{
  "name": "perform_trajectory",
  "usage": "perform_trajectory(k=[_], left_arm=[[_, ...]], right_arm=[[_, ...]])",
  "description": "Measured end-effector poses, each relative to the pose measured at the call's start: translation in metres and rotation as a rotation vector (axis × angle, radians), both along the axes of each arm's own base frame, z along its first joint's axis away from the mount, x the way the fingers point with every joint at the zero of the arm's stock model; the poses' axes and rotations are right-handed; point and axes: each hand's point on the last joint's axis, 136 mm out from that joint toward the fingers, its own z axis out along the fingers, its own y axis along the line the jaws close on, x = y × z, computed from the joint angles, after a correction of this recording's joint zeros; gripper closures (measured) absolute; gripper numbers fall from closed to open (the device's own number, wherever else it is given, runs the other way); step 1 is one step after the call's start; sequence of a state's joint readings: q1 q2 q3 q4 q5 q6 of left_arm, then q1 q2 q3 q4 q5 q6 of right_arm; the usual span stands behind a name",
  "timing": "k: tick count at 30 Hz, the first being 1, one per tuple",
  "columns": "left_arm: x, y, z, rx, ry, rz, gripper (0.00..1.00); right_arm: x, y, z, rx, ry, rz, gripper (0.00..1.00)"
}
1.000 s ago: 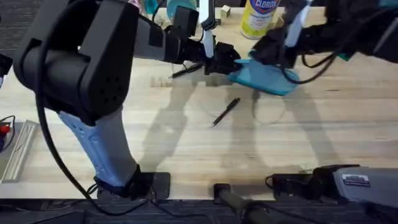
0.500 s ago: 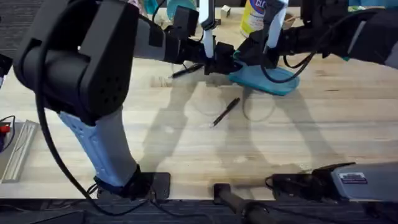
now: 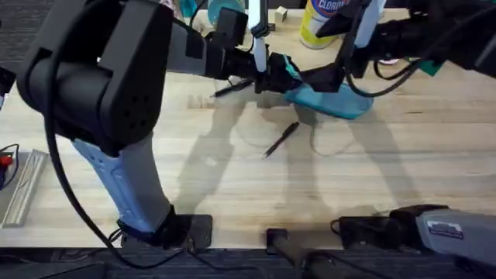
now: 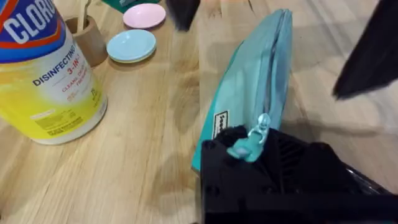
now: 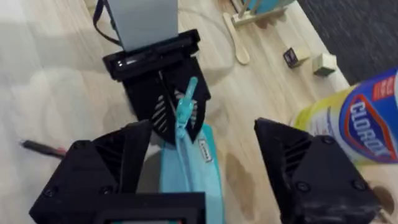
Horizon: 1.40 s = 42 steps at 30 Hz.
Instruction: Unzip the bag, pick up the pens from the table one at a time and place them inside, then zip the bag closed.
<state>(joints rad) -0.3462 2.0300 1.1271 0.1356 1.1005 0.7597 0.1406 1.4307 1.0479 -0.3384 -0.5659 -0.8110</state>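
While the turquoise pouch (image 3: 329,98) lies at the table's (image 3: 403,170) far side, its end is clamped by the left gripper (image 4: 249,144). Unzipping is judged underway, though the wide-open right gripper (image 5: 196,158) is not closed on the zipper pull (image 5: 185,106). Two pens (image 3: 280,139) remain outside.

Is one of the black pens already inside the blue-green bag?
No: both slim black pens lie on the light wooden table, one in the open, the other beside the left gripper, outside the turquoise fabric pouch.
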Motion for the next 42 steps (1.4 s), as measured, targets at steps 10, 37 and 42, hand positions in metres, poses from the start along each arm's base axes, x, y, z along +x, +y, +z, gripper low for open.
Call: perform_trajectory(k=[10,37,42], left_arm=[[0.0,0.0,0.0,0.0,0.001,-0.001,0.958],[-0.005,-0.001,0.004,-0.024,0.012,-0.026,0.008],[-0.004,-0.001,0.005,-0.026,0.006,-0.026,0.008]], right_arm=[[-0.036,-0.017,0.017,-0.041,0.07,-0.086,0.005],[-0.047,-0.022,0.018,-0.055,0.096,-0.109,0.005],[-0.047,-0.023,0.018,-0.058,0.095,-0.112,0.005]])
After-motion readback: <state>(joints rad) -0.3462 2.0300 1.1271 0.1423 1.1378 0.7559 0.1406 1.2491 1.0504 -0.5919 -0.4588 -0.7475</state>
